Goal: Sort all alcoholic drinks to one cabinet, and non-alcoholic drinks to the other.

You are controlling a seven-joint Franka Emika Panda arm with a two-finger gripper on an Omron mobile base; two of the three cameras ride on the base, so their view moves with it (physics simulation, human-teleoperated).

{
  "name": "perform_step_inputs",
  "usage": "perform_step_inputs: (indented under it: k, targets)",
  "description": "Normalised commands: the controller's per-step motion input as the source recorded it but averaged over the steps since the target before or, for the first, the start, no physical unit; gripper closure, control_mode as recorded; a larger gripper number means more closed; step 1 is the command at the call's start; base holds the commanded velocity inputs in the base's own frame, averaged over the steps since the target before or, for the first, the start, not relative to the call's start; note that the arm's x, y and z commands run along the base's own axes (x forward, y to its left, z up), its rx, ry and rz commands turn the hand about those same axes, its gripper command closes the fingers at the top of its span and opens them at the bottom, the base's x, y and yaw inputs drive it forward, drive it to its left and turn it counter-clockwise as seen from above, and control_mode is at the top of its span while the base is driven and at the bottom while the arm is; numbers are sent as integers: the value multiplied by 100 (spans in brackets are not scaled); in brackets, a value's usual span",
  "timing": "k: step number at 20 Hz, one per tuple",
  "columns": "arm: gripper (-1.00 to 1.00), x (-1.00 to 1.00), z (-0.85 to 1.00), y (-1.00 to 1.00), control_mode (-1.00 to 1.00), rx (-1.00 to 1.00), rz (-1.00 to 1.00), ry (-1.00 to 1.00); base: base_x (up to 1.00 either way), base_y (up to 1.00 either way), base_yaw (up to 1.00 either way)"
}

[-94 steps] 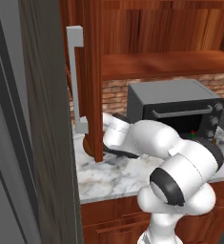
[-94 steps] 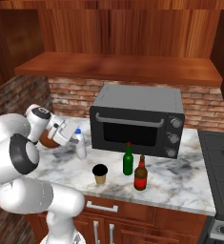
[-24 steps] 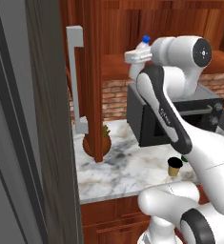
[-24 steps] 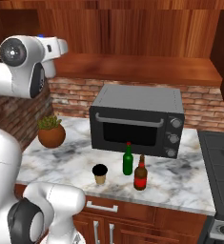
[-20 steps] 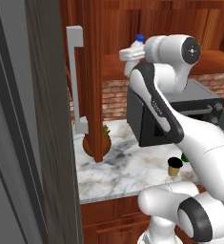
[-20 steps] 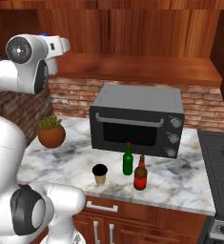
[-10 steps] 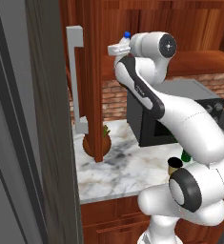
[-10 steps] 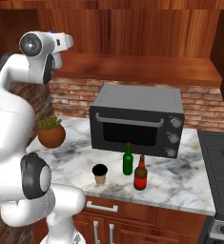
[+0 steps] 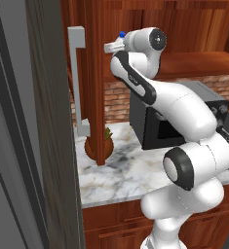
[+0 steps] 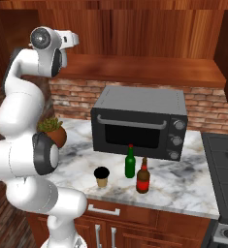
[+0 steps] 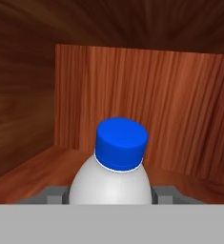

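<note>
gripper (image 11: pixel 111 196) clasps white bottle (image 11: pixel 112 167) | wooden cabinet walls (image 11: pixel 147 105) close around

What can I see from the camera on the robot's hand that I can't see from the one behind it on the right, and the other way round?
Hand view alone: the wooden inside of a cabinet behind the white bottle, held in the claw.

Right base view alone: the counter with the coffee cup, green bottle, brown bottle, microwave and potted plant.

Both: the claw itself, raised to cabinet height.

glossy white arm (image 10: pixel 23 116), dark joints; grey fingers (image 11: pixel 51 194)
</note>
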Motion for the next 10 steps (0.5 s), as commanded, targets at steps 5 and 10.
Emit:
perform_step_inputs:
  k: [5, 10]
  targets:
    - [100, 44, 0, 4, -100, -2, 0, 7, 0, 0, 0]
    - [100, 34, -6, 1, -100, -3, 0, 1, 0, 0, 0]
